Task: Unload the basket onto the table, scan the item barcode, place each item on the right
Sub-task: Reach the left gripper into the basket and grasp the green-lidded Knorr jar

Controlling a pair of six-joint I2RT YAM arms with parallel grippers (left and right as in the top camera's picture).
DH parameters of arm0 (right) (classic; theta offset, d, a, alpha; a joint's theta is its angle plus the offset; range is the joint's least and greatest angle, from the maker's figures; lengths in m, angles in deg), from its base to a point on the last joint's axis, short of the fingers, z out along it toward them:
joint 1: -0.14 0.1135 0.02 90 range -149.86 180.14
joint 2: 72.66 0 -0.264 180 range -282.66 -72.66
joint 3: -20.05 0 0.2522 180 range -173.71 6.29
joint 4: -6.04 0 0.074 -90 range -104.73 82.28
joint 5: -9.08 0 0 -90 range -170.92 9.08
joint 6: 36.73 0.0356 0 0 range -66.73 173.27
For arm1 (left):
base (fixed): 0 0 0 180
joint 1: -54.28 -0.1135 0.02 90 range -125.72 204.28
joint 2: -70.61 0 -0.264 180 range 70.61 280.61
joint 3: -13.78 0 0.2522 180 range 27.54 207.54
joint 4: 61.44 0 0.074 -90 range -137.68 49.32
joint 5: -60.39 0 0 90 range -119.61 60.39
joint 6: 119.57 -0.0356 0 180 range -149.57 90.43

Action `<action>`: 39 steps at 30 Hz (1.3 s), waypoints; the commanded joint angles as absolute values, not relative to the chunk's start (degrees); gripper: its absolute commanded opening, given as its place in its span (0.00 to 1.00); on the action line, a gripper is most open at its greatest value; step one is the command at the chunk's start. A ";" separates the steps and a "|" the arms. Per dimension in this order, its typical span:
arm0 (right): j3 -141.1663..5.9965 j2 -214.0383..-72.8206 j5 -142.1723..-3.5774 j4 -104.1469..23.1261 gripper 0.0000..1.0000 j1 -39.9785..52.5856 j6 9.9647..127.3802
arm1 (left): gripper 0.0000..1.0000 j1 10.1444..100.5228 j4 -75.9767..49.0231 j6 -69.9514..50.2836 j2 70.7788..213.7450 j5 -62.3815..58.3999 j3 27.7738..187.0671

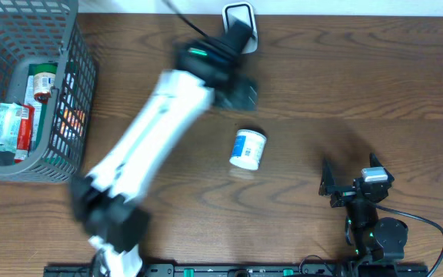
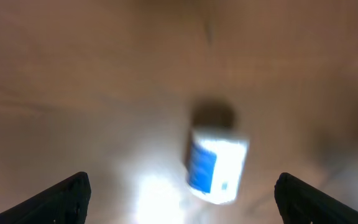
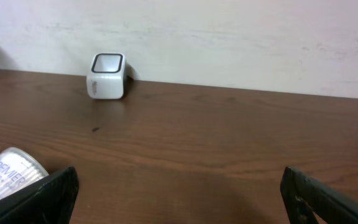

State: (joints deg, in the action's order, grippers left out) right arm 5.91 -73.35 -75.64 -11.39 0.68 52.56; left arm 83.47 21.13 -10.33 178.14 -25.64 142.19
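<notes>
Small white bottle (image 1: 248, 148) with a blue label, lying on its side on the wooden table (image 1: 360, 92). It sits just ahead of the left gripper (image 2: 182, 183), whose fingers are spread wide and hold nothing. The right gripper (image 3: 179, 186) is likewise wide and empty.

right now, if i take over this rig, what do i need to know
Left gripper: open, empty, over the white plastic bottle with a blue label, which lies on its side on the wooden table.
Right gripper: open, empty, at the near edge.
White box-shaped scanner: far edge.
Done: no grasp yet.
Left: pick the bottle up, show its barcode to the scanner.
</notes>
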 commanded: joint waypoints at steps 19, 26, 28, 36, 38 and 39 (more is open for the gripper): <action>5.97 -73.08 -75.95 -11.63 0.99 0.17 51.93 | 1.00 22.03 9.99 -20.27 166.23 -30.10 149.80; 5.97 -73.08 -75.95 -11.63 0.99 0.17 51.93 | 0.98 19.41 7.30 -27.26 177.46 -30.06 149.80; 5.97 -73.15 -75.95 -11.63 0.99 0.17 51.91 | 0.98 19.41 6.45 -29.34 180.96 -30.06 149.80; 5.97 -73.15 -75.95 -11.63 0.99 0.17 51.91 | 0.98 19.50 0.81 -39.09 193.92 -17.44 149.80; 5.97 -73.15 -75.95 -11.63 0.99 0.17 51.91 | 0.98 19.85 -0.48 -40.01 196.43 -15.48 149.80; 5.97 -73.15 -75.95 -11.63 0.99 0.17 51.91 | 0.98 20.05 -0.96 -40.23 197.40 -15.30 149.80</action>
